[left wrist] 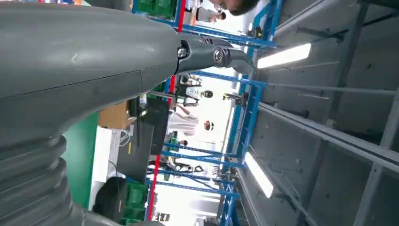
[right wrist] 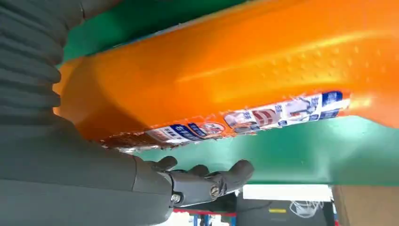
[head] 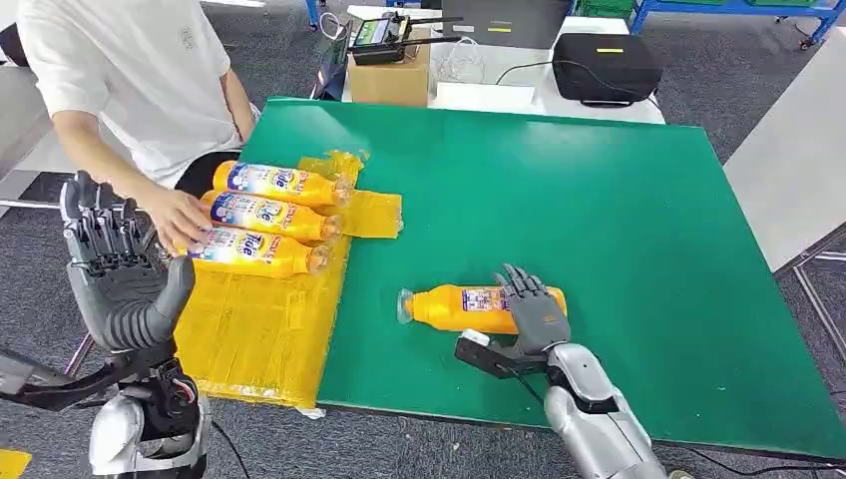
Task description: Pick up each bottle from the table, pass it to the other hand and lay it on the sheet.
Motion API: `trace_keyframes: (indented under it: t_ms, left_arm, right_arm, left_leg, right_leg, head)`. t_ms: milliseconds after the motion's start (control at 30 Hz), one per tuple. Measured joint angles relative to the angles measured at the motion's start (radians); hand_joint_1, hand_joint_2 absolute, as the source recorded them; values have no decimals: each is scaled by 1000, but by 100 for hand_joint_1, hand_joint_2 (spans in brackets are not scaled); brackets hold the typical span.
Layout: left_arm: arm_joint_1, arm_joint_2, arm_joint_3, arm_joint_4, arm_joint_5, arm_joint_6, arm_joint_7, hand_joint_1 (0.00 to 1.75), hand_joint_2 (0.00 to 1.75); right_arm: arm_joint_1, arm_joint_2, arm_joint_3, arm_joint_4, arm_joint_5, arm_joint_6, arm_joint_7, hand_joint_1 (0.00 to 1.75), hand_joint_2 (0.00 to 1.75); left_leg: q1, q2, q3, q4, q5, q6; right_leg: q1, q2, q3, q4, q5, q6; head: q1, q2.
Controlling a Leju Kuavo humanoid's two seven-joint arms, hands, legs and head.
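the orange plastic bottle with a blue and white label (head: pixel 479 306) lies on its side on the green table mat (head: pixel 599 220), in the near middle of the table, its clear cap end pointing left and its base right, so the long axis runs left to right. the right hand (head: pixel 534 311) is draped over the bottle's right half from the near side, fingers reaching across the top toward the far side; in the right wrist view the orange body (right wrist: pixel 235 70) sits against the palm with the thumb (right wrist: pixel 211 181) out past its edge and not curled in. whether the fingers have clamped yet cannot be told; it looks like contact before a firm grasp. this hand is plainly the nearer one.

the left hand (head: pixel 115 274) is raised at the near left edge, palm toward the camera, fingers upright and apart, holding nothing, well apart from the bottle. any handover would have to cross leftward.

the crinkled yellow plastic sheet (head: pixel 259 329) lies left of the bottle and carries three more orange bottles (head: pixel 269 218) side by side at its far end. a person in a white shirt (head: pixel 140 70) rests a hand (head: pixel 180 220) on the nearest of them, close to the left hand's path, which could get in the way.
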Motion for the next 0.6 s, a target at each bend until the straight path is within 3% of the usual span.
trace_keyframes:
  t_ms: [267, 533, 567, 600]
  left_arm:
    - [-7, 0, -12, 16, 3, 14, 13, 0, 175]
    - [9, 1, -23, 11, -6, 10, 21, 0, 175]
    - [12, 1, -26, 10, -9, 6, 23, 0, 175]
    - [15, 1, -28, 8, -13, 4, 25, 0, 175]
  right_arm:
    - [-91, 29, 7, 133, -3, 58, 47, 0, 175]
    - [-135, 41, 53, 160, 18, 150, 126, 0, 175]
    - [-139, 39, 61, 159, 19, 163, 134, 12, 175]
    - [-140, 36, 67, 157, 17, 177, 140, 58, 175]
  left_leg:
    - [0, 3, 7, 0, 0, 0]
    - [0, 5, 14, 0, 0, 0]
    - [0, 5, 15, 0, 0, 0]
    - [0, 5, 15, 0, 0, 0]
  right_leg:
    - [0, 2, 6, -1, 0, 0]
    - [0, 4, 11, -1, 2, 2]
    - [0, 4, 11, -1, 2, 2]
    - [0, 4, 11, -1, 2, 2]
  head:
    - [0, 0]
    - [0, 0]
    - [0, 0]
    - [0, 0]
